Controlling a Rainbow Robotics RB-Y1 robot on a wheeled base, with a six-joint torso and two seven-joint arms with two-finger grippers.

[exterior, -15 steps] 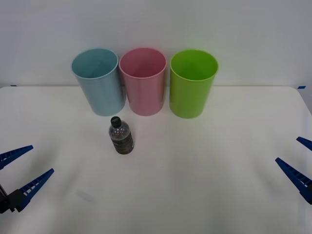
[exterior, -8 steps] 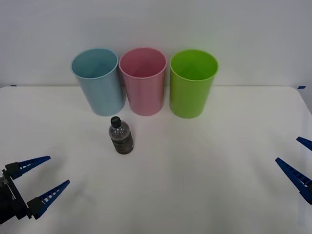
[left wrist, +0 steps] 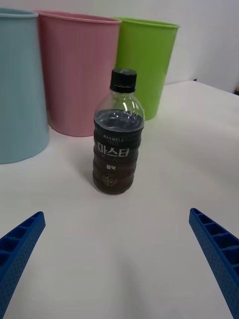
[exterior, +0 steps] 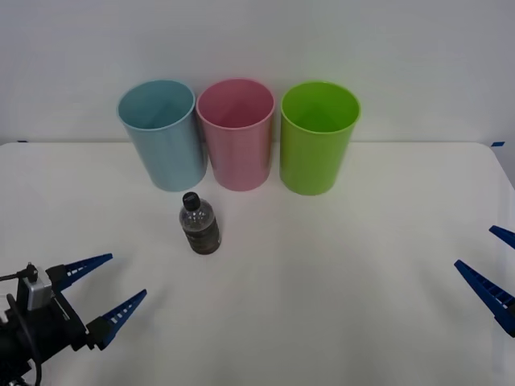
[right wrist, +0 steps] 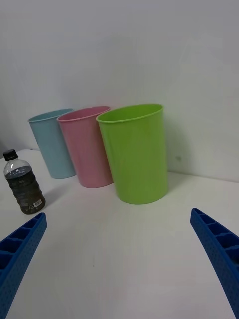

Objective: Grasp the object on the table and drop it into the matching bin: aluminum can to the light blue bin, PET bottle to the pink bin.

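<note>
The PET bottle [exterior: 199, 224] [left wrist: 118, 134] [right wrist: 23, 183], small and clear with a black cap and dark brown label, stands upright on the white table [exterior: 322, 273] in front of the bins. My left gripper [exterior: 106, 288] [left wrist: 117, 269] is open at the front left, pointing at the bottle with a gap of bare table between. Behind the bottle stand the light blue bin [exterior: 162, 133] [left wrist: 17, 84] [right wrist: 52, 144] and the pink bin [exterior: 236, 133] [left wrist: 77, 70] [right wrist: 87, 144]. My right gripper [exterior: 500, 265] [right wrist: 119, 249] waits open at the right edge.
A lime green bin [exterior: 317, 137] [right wrist: 135, 149] [left wrist: 144, 60] stands right of the pink one; the three bins form a row against the back wall. The table's back corners sit at far left and right.
My left gripper has moved forward and to the right, closer to the bottle, staying open. The bottle, the bins and the right arm have not moved.
</note>
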